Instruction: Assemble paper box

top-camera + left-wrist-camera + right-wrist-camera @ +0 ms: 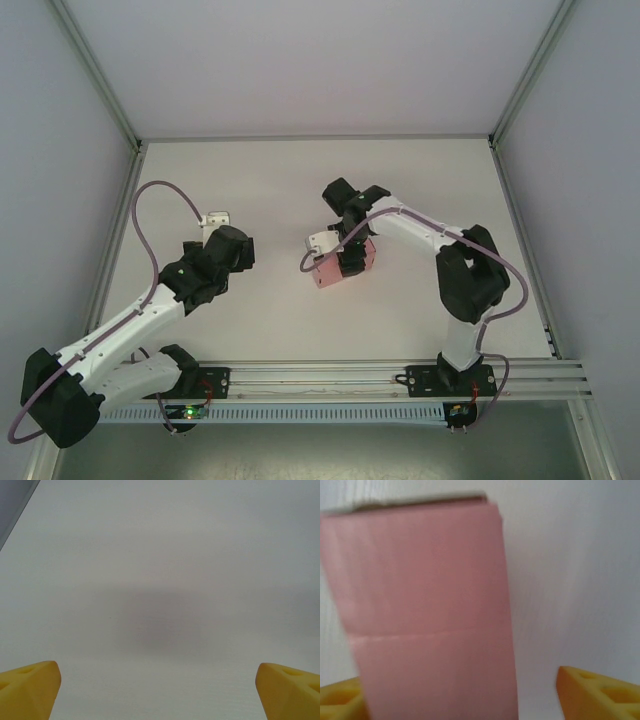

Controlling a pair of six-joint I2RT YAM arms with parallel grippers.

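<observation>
The paper box (325, 272) stands folded near the centre of the table (260, 330); perhaps only flap-tucking remains. The right gripper (347, 255) straddles it, jaws spread, not pinching. At its nine o'clock, the left gripper (160, 690) hangs wide open.

the left gripper (160, 700) is seen with its yellow fingertips (27, 687) set wide apart at the two lower corners, bare white table (200, 540) between them; a soft grey shadow (157, 622) is cast mid-frame (a darker strip (12, 500) is caught top left)
</observation>
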